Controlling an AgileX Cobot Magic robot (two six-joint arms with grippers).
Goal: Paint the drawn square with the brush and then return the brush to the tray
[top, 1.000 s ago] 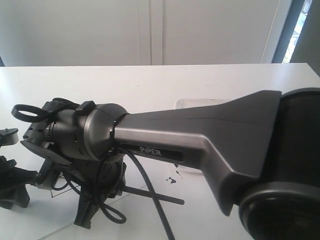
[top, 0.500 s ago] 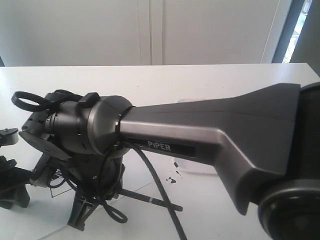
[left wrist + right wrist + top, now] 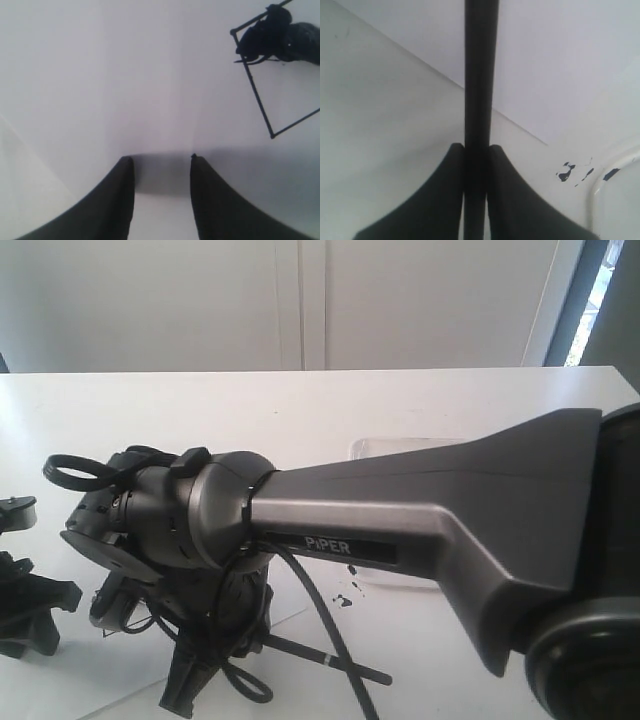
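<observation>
Found left gripper (image 3: 161,159) at far left, fingers parted, nothing between them, over white paper (image 3: 125,75). Noted the drawn square (image 3: 287,82) near it on that paper, with dark paint smeared at one corner and the rest white. Observed right gripper (image 3: 476,146) closed tight on the brush (image 3: 481,90) handle, which crosses the paper's edge. Recorded paint spatter (image 3: 565,173) just beside the tray (image 3: 598,186), farthest right.
</observation>
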